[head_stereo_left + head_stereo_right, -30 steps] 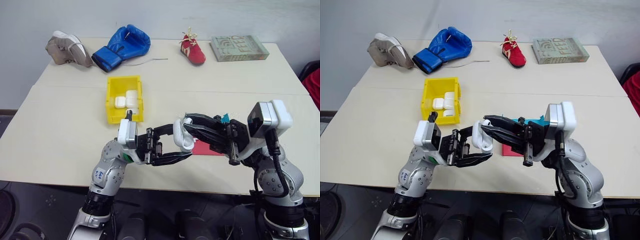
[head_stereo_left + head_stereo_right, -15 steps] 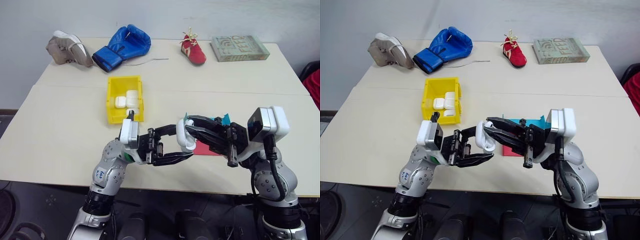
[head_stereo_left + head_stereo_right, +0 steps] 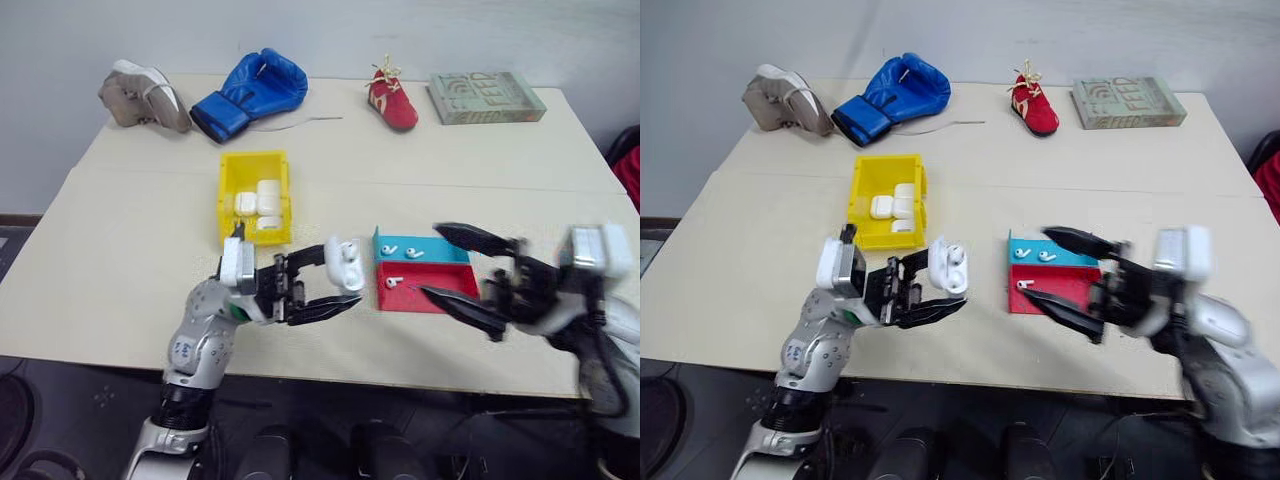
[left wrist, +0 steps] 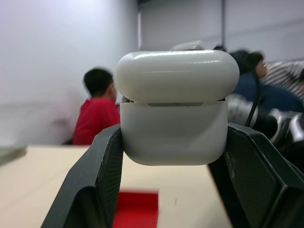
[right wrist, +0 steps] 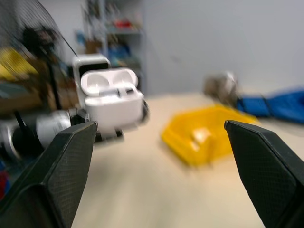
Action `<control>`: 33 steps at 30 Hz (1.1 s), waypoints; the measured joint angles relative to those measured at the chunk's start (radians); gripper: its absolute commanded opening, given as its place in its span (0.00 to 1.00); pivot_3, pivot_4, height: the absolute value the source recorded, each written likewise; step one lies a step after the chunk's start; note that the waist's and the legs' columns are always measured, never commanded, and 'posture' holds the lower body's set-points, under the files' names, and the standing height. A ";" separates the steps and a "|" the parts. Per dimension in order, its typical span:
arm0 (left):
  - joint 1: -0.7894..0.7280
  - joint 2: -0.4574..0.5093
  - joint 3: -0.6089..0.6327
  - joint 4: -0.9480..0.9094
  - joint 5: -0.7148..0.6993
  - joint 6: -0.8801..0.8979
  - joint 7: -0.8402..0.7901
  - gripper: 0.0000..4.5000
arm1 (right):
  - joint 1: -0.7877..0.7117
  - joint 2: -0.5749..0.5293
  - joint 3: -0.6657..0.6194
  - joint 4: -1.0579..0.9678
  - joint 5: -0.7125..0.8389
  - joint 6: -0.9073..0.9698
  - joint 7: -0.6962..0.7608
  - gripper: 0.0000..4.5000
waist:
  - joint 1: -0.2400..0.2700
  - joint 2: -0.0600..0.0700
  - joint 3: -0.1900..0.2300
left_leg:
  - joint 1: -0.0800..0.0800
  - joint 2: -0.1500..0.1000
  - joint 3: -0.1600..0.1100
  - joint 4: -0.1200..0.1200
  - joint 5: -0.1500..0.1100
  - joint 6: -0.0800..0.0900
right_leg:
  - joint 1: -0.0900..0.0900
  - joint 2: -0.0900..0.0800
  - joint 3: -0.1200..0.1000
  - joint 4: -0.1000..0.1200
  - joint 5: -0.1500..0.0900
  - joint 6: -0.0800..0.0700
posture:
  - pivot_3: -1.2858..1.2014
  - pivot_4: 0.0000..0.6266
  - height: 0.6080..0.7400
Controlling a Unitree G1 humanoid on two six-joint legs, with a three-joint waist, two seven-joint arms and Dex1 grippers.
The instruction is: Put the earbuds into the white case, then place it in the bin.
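Above the worktop [image 3: 130, 230] front edge, my left gripper [image 3: 345, 285] has its fingers clamped on the white case [image 3: 345, 264]: glossy, rounded, lid hinged open, held off the surface just beside the trays. Right gripper [image 3: 445, 268] fingers spread wide, nothing btwn them, over the red tray [image 3: 440, 298]. Earbuds [image 3: 402, 251]: two tiny white ones w/ short stems in the teal tray [image 3: 440, 255], one more in the red. Bin [image 3: 228, 200] bright yellow, tall walls, farther back, w/ white cases inside.
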 measured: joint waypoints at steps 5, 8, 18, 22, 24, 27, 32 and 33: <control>0.040 0.044 0.045 0.037 0.013 -0.042 -0.027 0.62 | 0.195 -0.026 -0.164 0.218 -0.177 -0.158 0.098 0.99 | 0.003 0.000 0.000 | 0.002 0.000 0.002 0.002 0.000 0.002 | 0.004 0.000 0.003 -0.004 0.001 0.001 | 0.52 0.24 1.00; 0.043 0.043 0.045 0.037 0.013 -0.045 -0.025 0.62 | 0.237 -0.036 -0.193 0.370 -0.276 -0.260 0.118 0.99 | 0.000 0.000 0.000 | 0.004 0.000 0.002 0.001 0.000 0.002 | 0.005 0.000 0.003 -0.004 0.001 0.001 | 0.52 0.24 1.00; 0.051 0.041 0.040 0.026 0.013 -0.041 -0.009 0.62 | -0.030 -0.210 0.025 0.349 -0.443 -0.160 0.009 0.99 | -0.038 0.003 -0.001 | 0.004 0.001 0.004 0.002 0.001 0.000 | 0.001 0.000 0.006 0.002 0.001 0.001 | 0.52 0.24 1.00; 0.046 0.029 0.026 0.023 0.013 -0.040 -0.002 0.62 | -0.338 -0.269 0.227 0.344 -0.469 -0.058 0.044 0.99 | -0.029 0.002 0.000 | 0.002 0.001 0.002 0.000 0.002 -0.001 | -0.001 0.001 0.003 0.002 0.001 0.001 | 0.52 0.24 1.00; 0.048 0.027 0.023 0.026 0.014 -0.040 0.002 0.62 | -0.481 -0.265 0.345 0.411 -0.511 -0.038 0.080 0.99 | -0.021 0.002 0.000 | 0.000 0.001 0.001 0.001 0.001 -0.001 | -0.002 0.000 0.003 0.000 0.001 0.001 | 0.52 0.24 1.00; 0.048 0.012 0.011 0.022 0.018 -0.042 0.009 0.62 | -0.732 -0.214 0.528 0.573 -0.629 -0.032 0.134 0.99 | -0.022 0.002 0.000 | -0.001 0.000 0.002 0.002 0.001 0.000 | -0.002 -0.002 0.002 -0.003 0.001 0.001 | 0.52 0.24 1.00; 0.056 0.002 0.002 0.006 0.022 -0.042 0.023 0.62 | -0.956 -0.127 0.718 0.830 -0.802 -0.153 0.208 0.78 | -0.021 0.002 0.000 | -0.001 0.000 0.001 0.000 0.001 0.000 | -0.003 -0.002 0.000 -0.002 0.001 0.001 | 0.52 0.24 1.00; 0.058 0.001 0.002 0.001 0.022 -0.042 0.027 0.62 | -0.976 -0.115 0.739 0.875 -0.830 -0.188 0.215 0.70 | -0.021 0.002 0.000 | -0.002 0.000 0.001 0.000 0.001 0.000 | -0.003 -0.002 0.000 -0.003 0.001 0.001 | 0.52 0.24 1.00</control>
